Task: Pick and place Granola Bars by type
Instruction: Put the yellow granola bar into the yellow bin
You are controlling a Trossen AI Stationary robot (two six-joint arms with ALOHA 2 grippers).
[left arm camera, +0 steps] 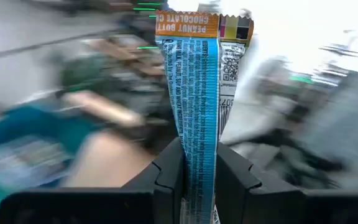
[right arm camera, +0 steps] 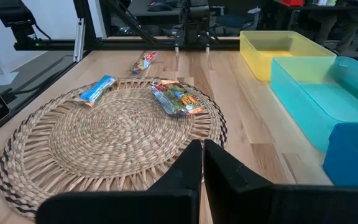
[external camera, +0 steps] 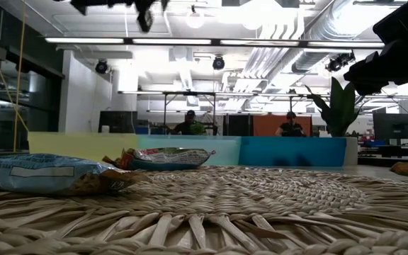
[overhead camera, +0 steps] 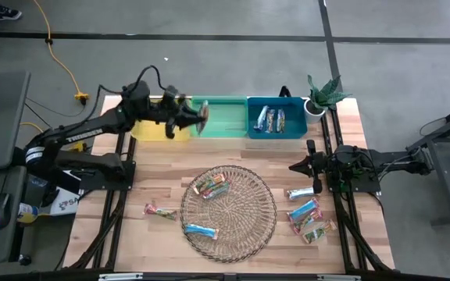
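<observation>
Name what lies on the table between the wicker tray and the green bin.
Nothing: in the high view, only bare wooden table separates the wicker tray from the green bin.

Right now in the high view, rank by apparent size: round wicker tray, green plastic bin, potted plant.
1. Round wicker tray
2. Green plastic bin, partly covered by the left gripper
3. Potted plant

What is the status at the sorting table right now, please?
Left gripper shut on granola bar, above green bin. Right gripper shut, empty, parked. Path clear.
</observation>
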